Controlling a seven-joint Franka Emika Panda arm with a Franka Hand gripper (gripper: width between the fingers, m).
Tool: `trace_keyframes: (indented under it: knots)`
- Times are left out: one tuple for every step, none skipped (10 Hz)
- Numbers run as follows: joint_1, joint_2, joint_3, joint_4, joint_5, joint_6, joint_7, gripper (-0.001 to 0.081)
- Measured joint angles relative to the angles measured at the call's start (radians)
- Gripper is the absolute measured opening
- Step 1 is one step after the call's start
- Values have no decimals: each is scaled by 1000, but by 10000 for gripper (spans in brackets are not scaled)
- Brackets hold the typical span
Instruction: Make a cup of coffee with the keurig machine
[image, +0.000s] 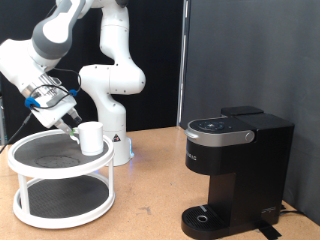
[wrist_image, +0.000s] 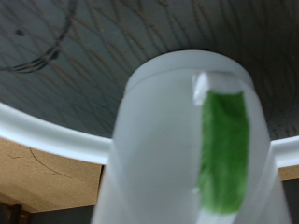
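Note:
A small white mug (image: 91, 137) stands on the top tier of a white two-tier round rack (image: 40, 160) at the exterior view's left. The wrist view shows it very close, with a green mark on its handle (wrist_image: 224, 149). My gripper (image: 72, 122) hangs tilted just beside the mug on its left, at about its height. No fingers show in the wrist view. The black keurig machine (image: 235, 165) stands at the right with its lid down and nothing on its round drip tray (image: 205, 215).
The rack's dark mesh top (wrist_image: 84, 56) and white rim (wrist_image: 47, 131) fill the wrist view around the mug. The robot's white base (image: 115, 100) stands behind the rack. Wooden table (image: 150, 190) lies between rack and machine.

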Motion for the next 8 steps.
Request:
trace_keyframes:
  knots:
    - [-2, 0, 0, -15, -1, 6, -7, 808]
    - [-6, 0, -1, -29, -3, 13, -17, 808]
    - [-10, -1, -3, -41, -4, 16, -27, 808]
    - [-15, -2, -6, -50, -5, 16, -35, 808]
    - [-21, -6, -11, -58, -7, 16, -40, 808]
    - [-29, -10, -12, -64, -7, 16, -41, 808]
    - [-37, -14, -12, -69, -7, 16, -41, 808]
    - [-42, -15, -12, -71, -7, 16, -40, 808]
